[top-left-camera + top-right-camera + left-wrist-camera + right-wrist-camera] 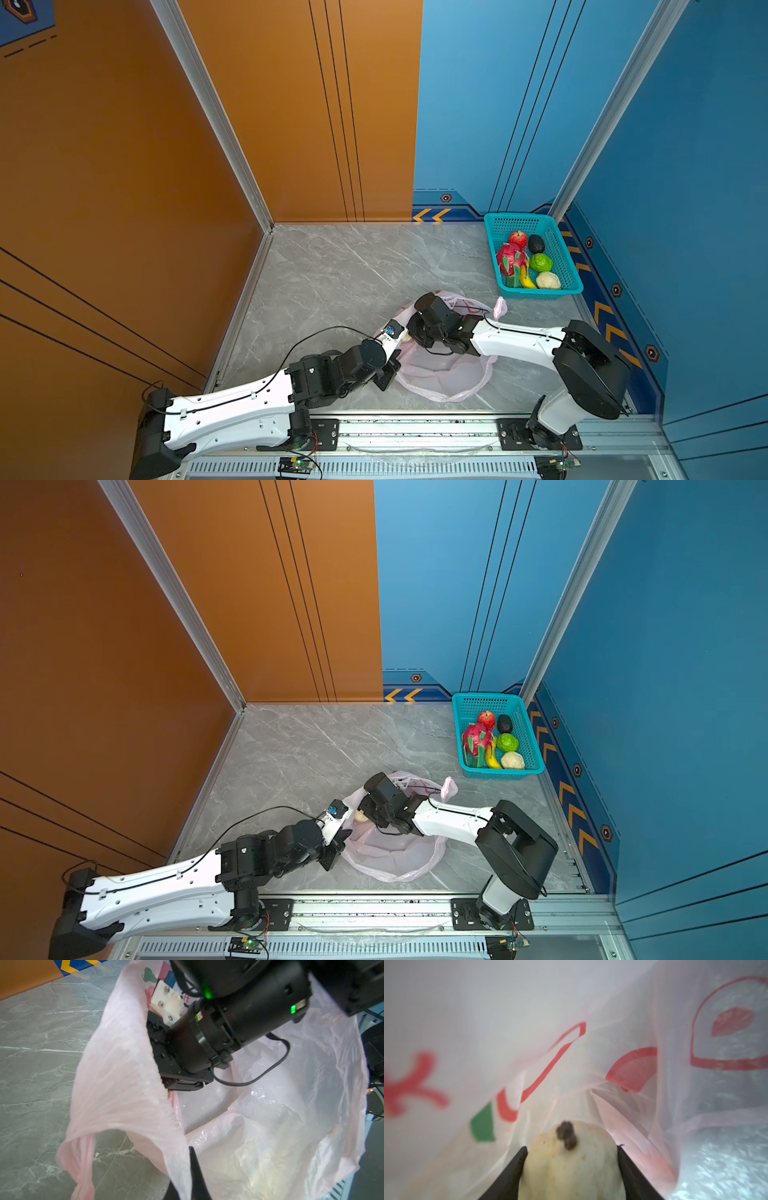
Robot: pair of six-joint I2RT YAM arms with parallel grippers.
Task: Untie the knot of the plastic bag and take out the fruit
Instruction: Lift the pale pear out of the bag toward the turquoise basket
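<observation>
Marble top (332, 270): cream fruit (569, 1172) (stem away from wrist) in right claw (572, 1147).

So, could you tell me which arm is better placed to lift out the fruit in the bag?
Right. The right gripper is inside the bag with the fruit between its fingers; the left gripper is shut on the bag's rim, holding it open.

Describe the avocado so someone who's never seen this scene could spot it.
Find the teal basket in the far right corner. Inside, the avocado lies toward the back, beside the red apple; it is the only near-black fruit.
</observation>
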